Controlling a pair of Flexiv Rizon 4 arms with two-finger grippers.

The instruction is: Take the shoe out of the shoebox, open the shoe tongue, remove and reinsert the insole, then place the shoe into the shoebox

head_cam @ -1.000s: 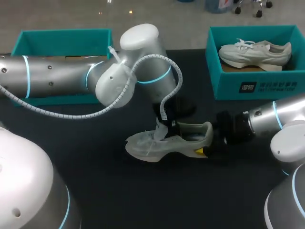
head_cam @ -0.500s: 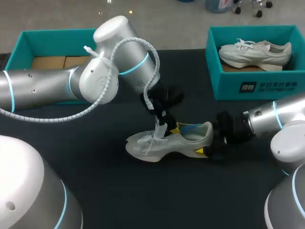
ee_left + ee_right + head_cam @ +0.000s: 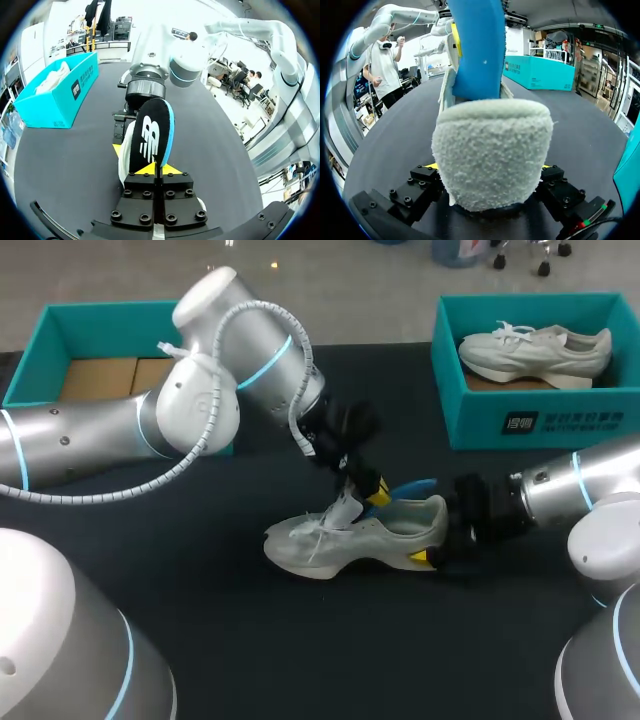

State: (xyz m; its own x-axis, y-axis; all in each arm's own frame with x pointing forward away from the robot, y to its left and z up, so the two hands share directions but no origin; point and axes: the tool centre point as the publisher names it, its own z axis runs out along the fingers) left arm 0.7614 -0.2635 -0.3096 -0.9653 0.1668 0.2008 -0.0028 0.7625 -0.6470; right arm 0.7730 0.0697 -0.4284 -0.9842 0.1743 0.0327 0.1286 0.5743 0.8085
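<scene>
Grey sneaker (image 3: 350, 538), upright on its sole. Blue insole (image 3: 408, 486), partly lifted out of sneaker, pinched in left gripper (image 3: 374, 496). Right gripper (image 3: 438, 542), clamped on sneaker's heel.

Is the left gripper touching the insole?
Touching. The left wrist view shows the insole pinched between the left gripper's shut fingers, standing up out of the shoe.

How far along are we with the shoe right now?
Done: the shoe is out and lies on the table, with the empty shoebox behind. In hand: the left gripper has its jaws shut on the insole, which sticks partly out of the shoe, while the right gripper clamps the heel. Left: get the insole fully out, reinsert it, put the shoe into the shoebox.
</scene>
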